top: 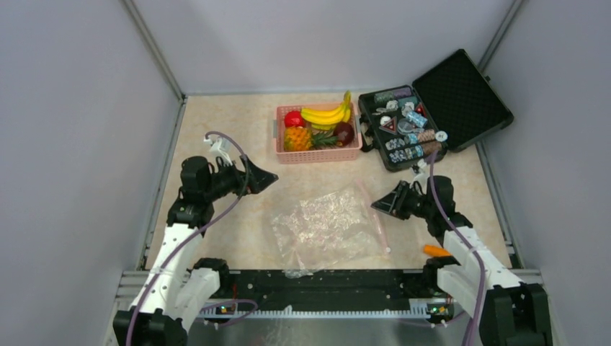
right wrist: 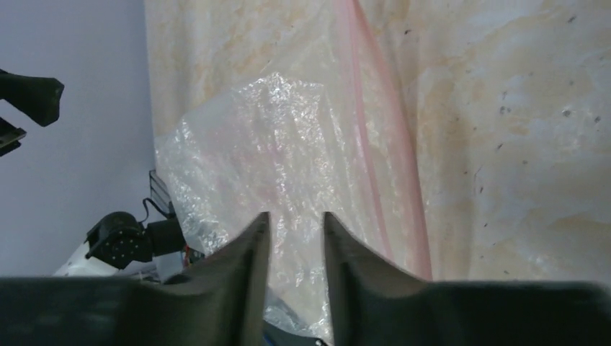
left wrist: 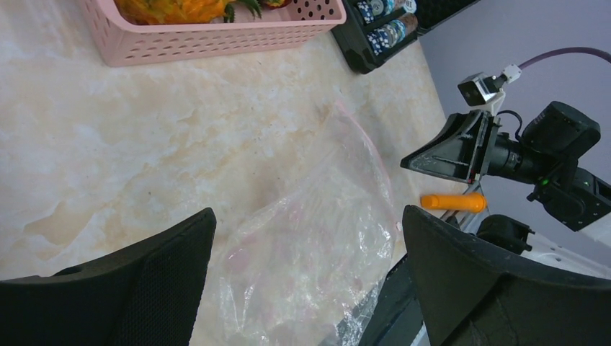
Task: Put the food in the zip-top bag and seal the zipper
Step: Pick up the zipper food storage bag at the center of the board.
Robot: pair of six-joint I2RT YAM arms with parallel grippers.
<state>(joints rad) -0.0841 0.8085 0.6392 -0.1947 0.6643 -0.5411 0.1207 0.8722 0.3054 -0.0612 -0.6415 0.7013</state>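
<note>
clear zip-top bag (top: 328, 225) lies flat on the table (top: 230, 137) between both arms, its pink zipper (top: 373, 215) along the right edge. the food (top: 320, 119) sits in a pink basket (top: 317, 154) farther back. left gripper (left wrist: 310, 216) hovers with fingers wide apart; right gripper (right wrist: 295, 216) hovers over the bag, fingers narrowly apart, holding nothing.

Looks like a robotics lab cell. Boxed in by grey panels (top: 72, 108) on aluminium posts (top: 155, 50), over a marble-look bench (top: 238, 209) with a black mounting rail (top: 324, 285).
</note>
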